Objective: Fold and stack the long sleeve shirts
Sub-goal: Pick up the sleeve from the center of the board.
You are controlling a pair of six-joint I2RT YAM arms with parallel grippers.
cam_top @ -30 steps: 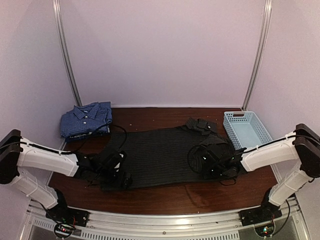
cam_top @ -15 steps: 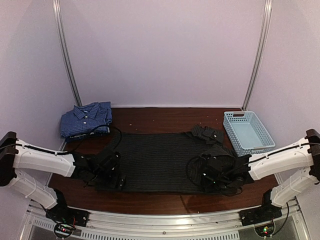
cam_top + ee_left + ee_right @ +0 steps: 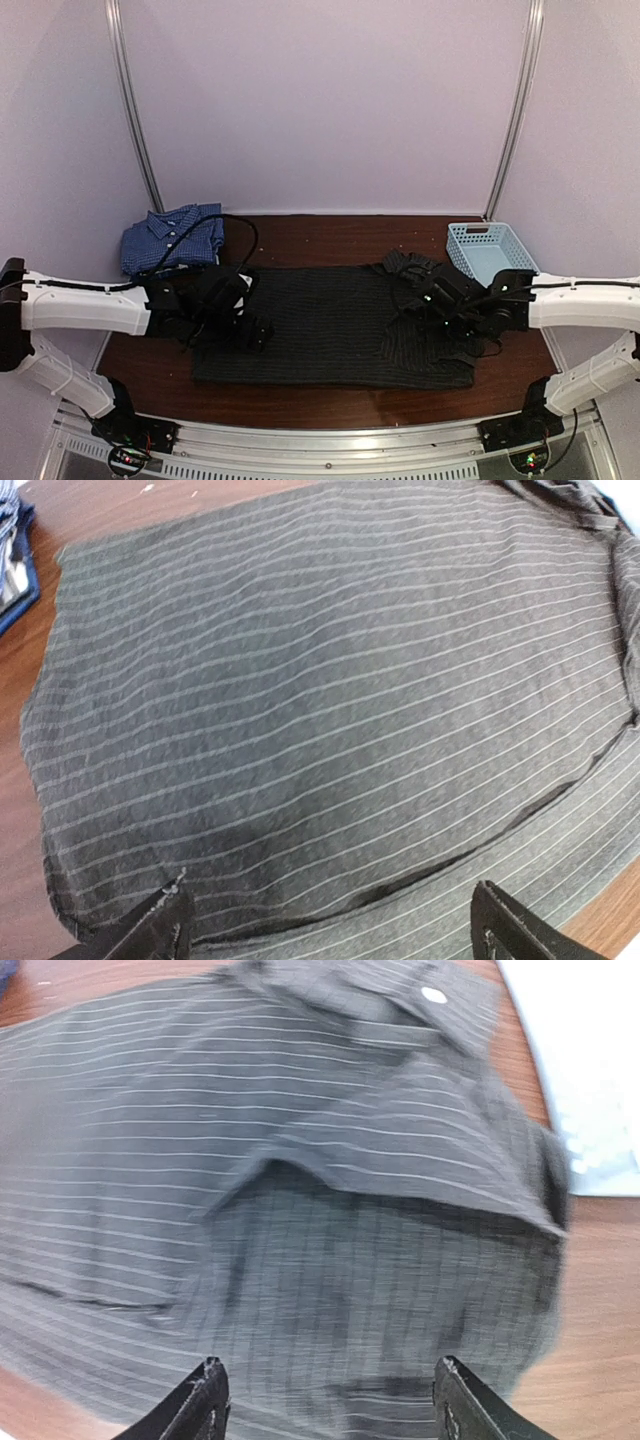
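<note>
Black pinstriped shirt [image 3: 330, 325] lies spread mid-table [image 3: 320, 232], its right end bunched. Blue checked shirt [image 3: 170, 238] sits folded at the far-left corner. Left gripper [image 3: 330, 922] is spread wide over the black shirt, holding nothing. Right gripper [image 3: 328, 1392] has its jaws apart and empty over the bunched end.

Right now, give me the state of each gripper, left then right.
Left gripper: jaws open, holding nothing, over the black pinstriped button-up shirt.
Right gripper: jaws open, holding nothing, over the same shirt.
</note>
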